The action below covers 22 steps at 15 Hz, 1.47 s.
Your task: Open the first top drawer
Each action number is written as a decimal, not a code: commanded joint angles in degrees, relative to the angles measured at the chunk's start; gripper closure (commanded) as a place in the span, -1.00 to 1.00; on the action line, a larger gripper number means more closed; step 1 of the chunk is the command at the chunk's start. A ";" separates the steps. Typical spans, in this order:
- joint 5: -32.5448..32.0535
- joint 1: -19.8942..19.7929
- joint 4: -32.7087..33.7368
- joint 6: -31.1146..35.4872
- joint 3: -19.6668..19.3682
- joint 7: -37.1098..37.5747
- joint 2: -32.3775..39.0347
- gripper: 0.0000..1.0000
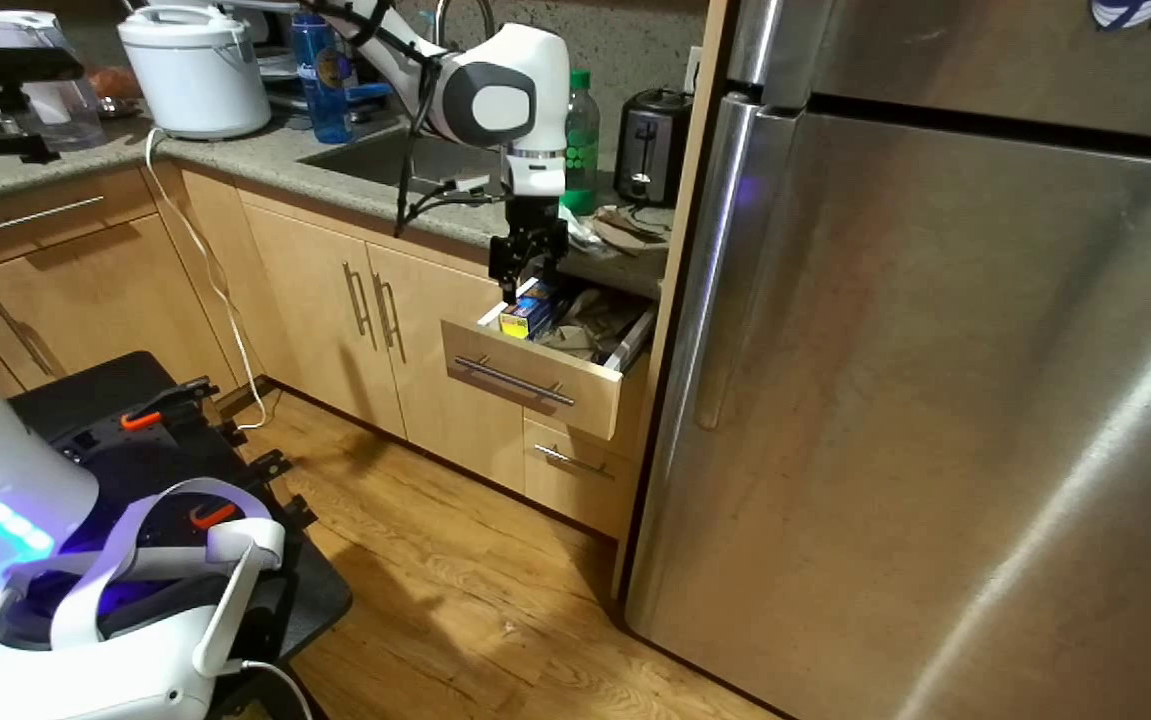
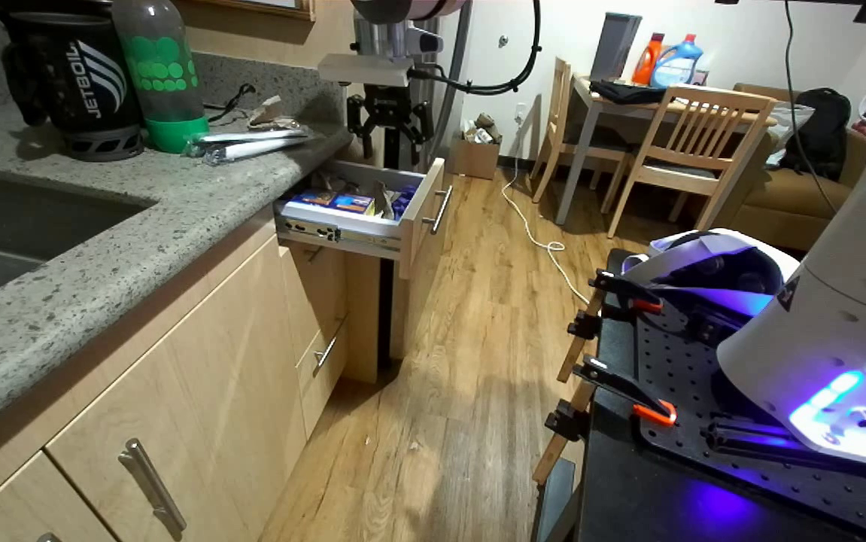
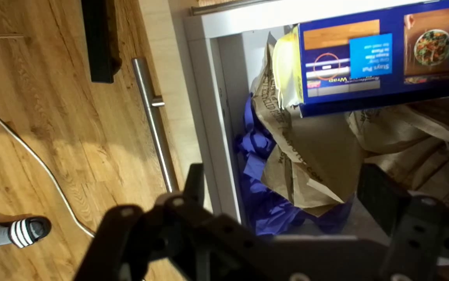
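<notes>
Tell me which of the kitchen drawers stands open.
The top drawer beside the refrigerator, with a blue box inside. Its front juts out; in an exterior view, the lower drawer and the far-left drawer sit closed.

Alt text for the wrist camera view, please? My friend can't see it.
An open drawer, seen from above, holds a blue box, brown paper and crumpled purple material. A robot gripper stands open across the picture's bottom edge. At left: the drawer's metal handle, wood floor, white cord and a sandalled foot.
</notes>
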 commanded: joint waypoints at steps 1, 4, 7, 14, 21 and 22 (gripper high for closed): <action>-0.06 -0.12 0.12 -0.12 0.10 0.00 0.03 -1.00; -1.43 0.67 -0.94 0.82 -0.69 1.13 -0.26 -1.00; -3.27 1.31 -2.60 2.12 -1.45 2.10 -0.44 -1.00; -2.92 0.91 -4.11 1.90 -1.44 1.85 1.94 -1.00; -2.60 1.09 -4.79 2.16 -1.75 2.02 5.02 -0.77; -2.54 1.08 -4.77 2.21 -1.79 1.98 5.28 -0.45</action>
